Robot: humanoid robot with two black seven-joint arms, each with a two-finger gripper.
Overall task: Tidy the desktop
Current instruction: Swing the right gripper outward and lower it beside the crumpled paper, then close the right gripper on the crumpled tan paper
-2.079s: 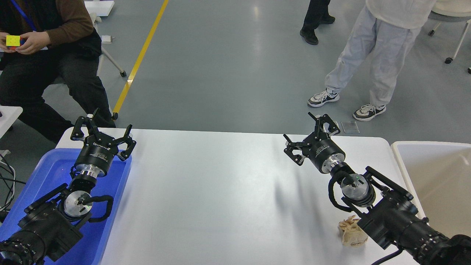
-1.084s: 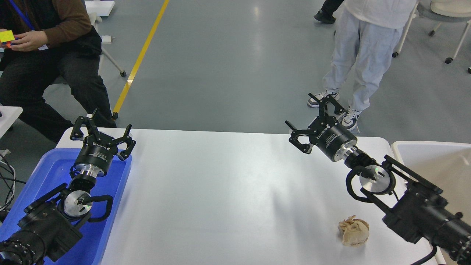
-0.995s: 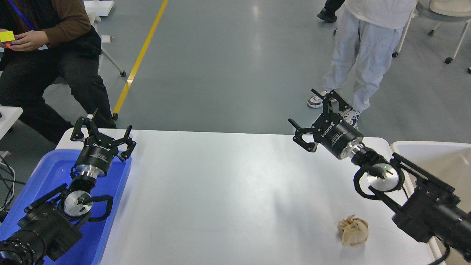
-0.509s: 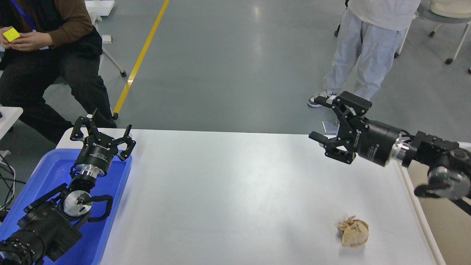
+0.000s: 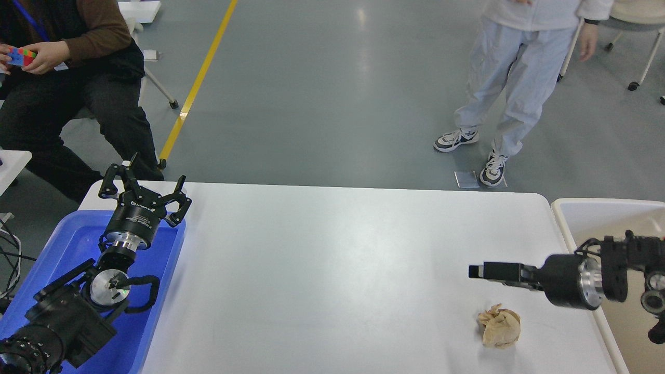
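The white desktop (image 5: 322, 270) fills the middle of the head view. A crumpled tan paper ball (image 5: 499, 326) lies on it near the front right. My right gripper (image 5: 474, 271) reaches in from the right, slanting down and pointing left, a little above and behind the paper ball and not touching it. It is seen side-on, so its two fingers cannot be told apart. My left gripper (image 5: 144, 187) is open and empty above the far end of the blue tray (image 5: 67, 244), at the desktop's left edge.
A cream-white bin (image 5: 587, 213) stands against the desktop's right edge, under my right arm. A seated person at far left holds a colour cube (image 5: 21, 56). Another person stands on the grey floor beyond the far right corner.
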